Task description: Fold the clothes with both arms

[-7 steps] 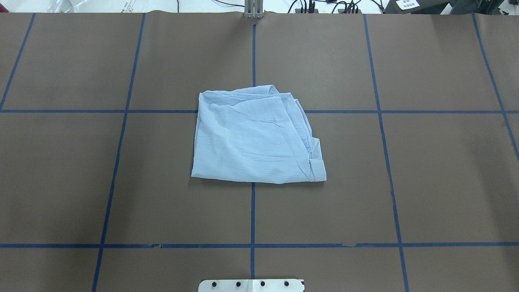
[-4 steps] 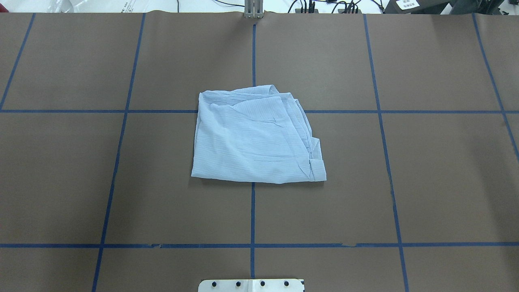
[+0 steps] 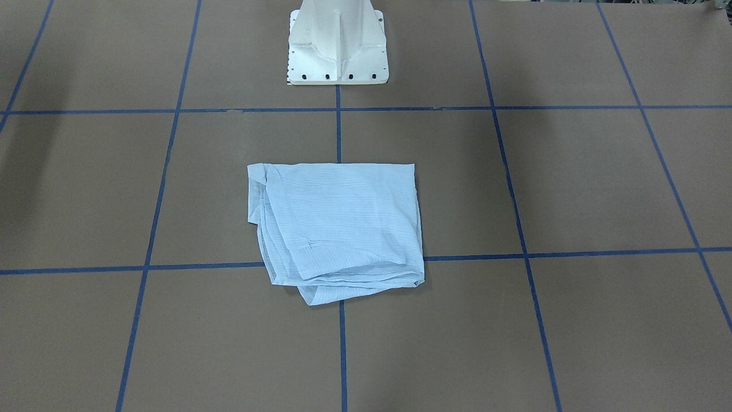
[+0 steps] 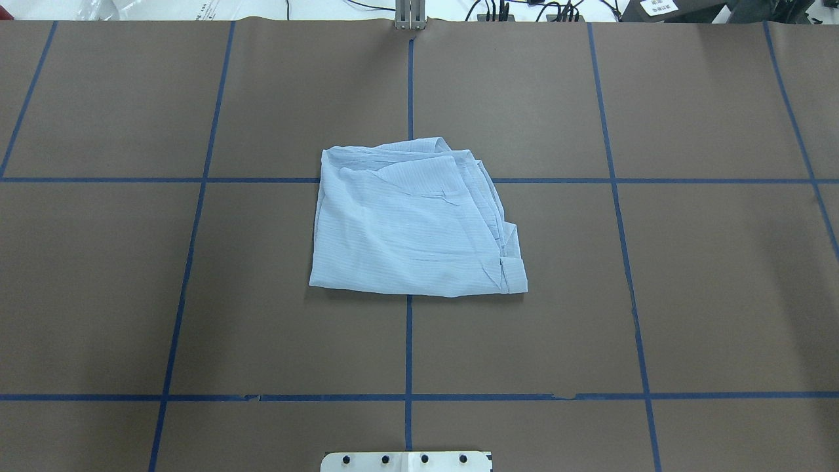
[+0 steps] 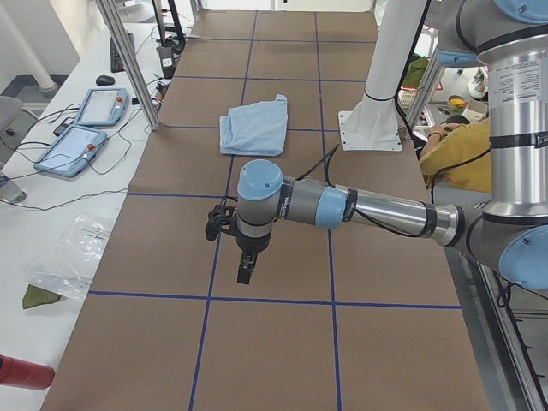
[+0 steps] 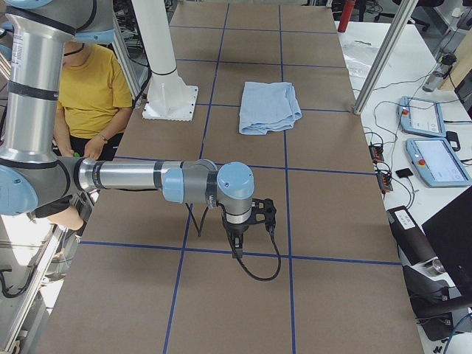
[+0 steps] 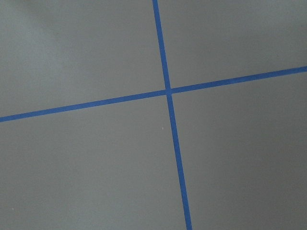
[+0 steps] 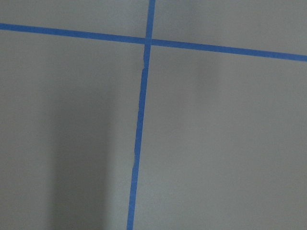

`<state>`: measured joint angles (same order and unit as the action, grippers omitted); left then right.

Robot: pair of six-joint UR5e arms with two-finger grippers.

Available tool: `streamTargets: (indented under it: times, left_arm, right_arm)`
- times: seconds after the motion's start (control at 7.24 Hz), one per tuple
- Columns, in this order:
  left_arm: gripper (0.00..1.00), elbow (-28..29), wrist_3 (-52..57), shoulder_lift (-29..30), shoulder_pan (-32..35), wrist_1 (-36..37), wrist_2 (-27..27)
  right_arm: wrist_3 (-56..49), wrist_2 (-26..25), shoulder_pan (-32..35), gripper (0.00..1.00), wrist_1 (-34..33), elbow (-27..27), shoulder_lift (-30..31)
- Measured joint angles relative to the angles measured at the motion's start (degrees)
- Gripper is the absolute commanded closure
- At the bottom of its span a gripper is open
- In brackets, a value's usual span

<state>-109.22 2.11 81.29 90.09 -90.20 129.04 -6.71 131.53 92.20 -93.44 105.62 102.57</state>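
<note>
The pale blue striped shirt (image 4: 409,229) lies folded into a rough square at the middle of the brown table; it also shows in the front view (image 3: 337,220), the left side view (image 5: 254,124) and the right side view (image 6: 269,107). My left gripper (image 5: 244,272) shows only in the left side view, pointing down over the table far from the shirt; I cannot tell if it is open or shut. My right gripper (image 6: 237,247) shows only in the right side view, also pointing down far from the shirt; I cannot tell its state. Both wrist views show only bare table with blue tape lines.
The white pedestal base (image 3: 337,46) stands at the table's robot side. Blue tape lines (image 4: 408,341) divide the table into squares. Two tablets (image 5: 81,128) lie on the white bench beside the table. A person in yellow (image 6: 88,96) sits behind the robot.
</note>
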Motion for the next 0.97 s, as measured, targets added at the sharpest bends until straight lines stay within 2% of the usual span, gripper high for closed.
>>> streamTargets:
  times: [0.97]
  left_arm:
    - [0.0,2.41,0.17,-0.73,0.0,0.09,0.18]
  right_arm:
    - [-0.88,-0.53,0.0,0.0,-0.1,0.52,1.21]
